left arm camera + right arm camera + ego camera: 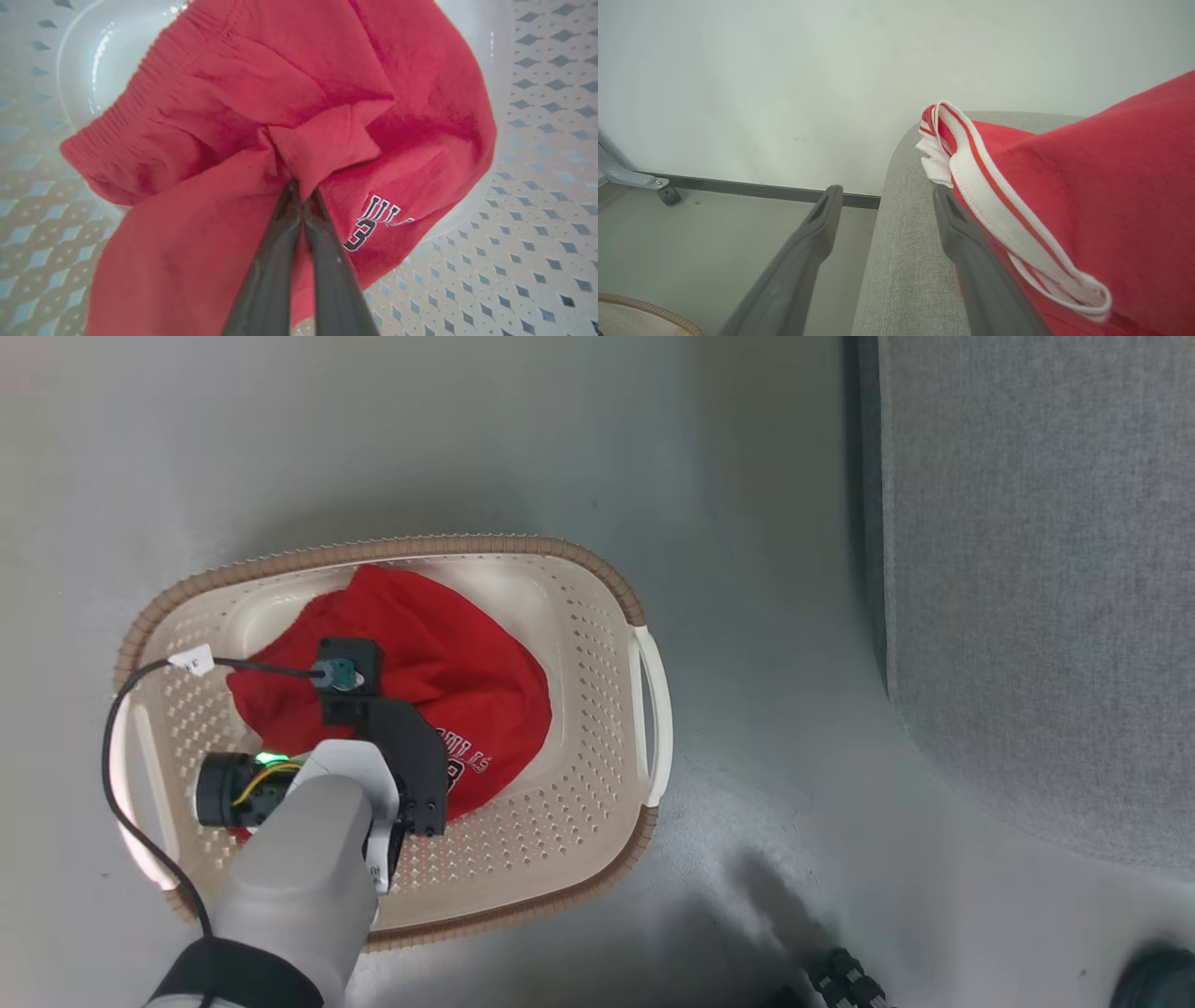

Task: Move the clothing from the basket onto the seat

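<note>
**Left pincer (302, 192), shut tight on a raised fold of the red garment (327, 93), inside the basket (583, 644).**

Garment lies crumpled in the middle of the basket, its lettering just beside the pinch. Cloth is soft, light and limp, and likely to drape and drag over the basket rim on lifting. A bunched central fold or the ribbed waistband looks the surest hold. Right pincer (886, 193), fingers apart and empty, is outside the basket at the seat (901, 261), just beside a second red garment (1087, 196) with white bands lying there.
</note>
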`<state>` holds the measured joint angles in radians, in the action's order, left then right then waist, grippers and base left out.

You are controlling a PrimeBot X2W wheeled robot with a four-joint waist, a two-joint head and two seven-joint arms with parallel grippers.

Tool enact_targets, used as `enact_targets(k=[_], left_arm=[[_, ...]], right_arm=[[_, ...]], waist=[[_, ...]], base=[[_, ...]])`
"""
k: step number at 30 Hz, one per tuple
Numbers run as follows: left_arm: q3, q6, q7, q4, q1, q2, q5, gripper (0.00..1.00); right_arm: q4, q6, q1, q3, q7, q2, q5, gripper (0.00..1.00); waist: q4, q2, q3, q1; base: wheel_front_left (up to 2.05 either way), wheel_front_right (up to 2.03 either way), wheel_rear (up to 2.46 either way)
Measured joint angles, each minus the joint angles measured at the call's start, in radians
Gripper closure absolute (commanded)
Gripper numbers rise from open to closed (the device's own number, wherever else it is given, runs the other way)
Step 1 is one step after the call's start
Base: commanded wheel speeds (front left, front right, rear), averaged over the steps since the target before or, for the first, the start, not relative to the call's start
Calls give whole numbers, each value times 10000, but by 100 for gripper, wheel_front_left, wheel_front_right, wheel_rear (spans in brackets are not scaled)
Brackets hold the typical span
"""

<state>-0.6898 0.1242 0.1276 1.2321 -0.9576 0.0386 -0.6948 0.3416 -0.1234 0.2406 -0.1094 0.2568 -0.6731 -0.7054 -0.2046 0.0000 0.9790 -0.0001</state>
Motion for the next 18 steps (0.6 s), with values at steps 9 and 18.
enact_targets(k=[9,18], left_arm=[[-389,2,-476,-802,662,2,-512,100],[-924,2,-1304,-1741,1369,0,-1081,100]], right_arm=[[-194,0,158,278,0,-12,4,0],[-328,0,152,466,0,4,17,0]], waist=[[255,0,-650,0],[587,0,-1570,0]], base=[[0,0,0],[0,0,0]])
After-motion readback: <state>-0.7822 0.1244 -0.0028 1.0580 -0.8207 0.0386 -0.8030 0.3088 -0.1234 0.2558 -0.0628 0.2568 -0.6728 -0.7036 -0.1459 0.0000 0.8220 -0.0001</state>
